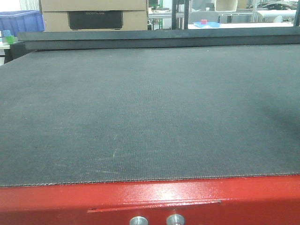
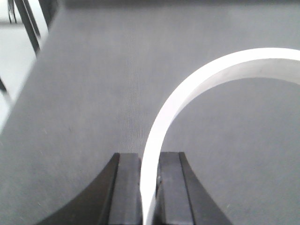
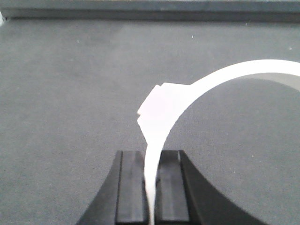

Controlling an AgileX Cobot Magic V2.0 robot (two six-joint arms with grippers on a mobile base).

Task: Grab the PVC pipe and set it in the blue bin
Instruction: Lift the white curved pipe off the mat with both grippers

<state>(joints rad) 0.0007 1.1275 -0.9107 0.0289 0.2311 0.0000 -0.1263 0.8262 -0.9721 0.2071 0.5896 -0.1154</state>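
Left wrist view: the PVC pipe (image 2: 197, 79) is a slim, flat white strip bent in a smooth arc. It rises from between the left gripper (image 2: 150, 161) jaws, which are closed narrow on it, and sweeps up and out of frame to the right. Its surface is plain and matte, with a greyer inner face.

Right wrist view: a white arc of the same kind (image 3: 225, 75) is clamped in the right gripper (image 3: 151, 159), jaws narrow on the strip. Just above the jaws the strip widens into a stepped, angular block. Whether both arms hold one piece cannot be told.

In both views the arc stands above the dark grey woven desk (image 1: 150, 117).

Front view: the desk has a red front edge (image 1: 150, 197) with two metal buttons (image 1: 157, 220). A blue bin (image 1: 21, 21) sits beyond the far left corner, beside a cardboard box (image 1: 93, 7). The box carries a dark panel with lettering too blurred to read. No other writing is legible.
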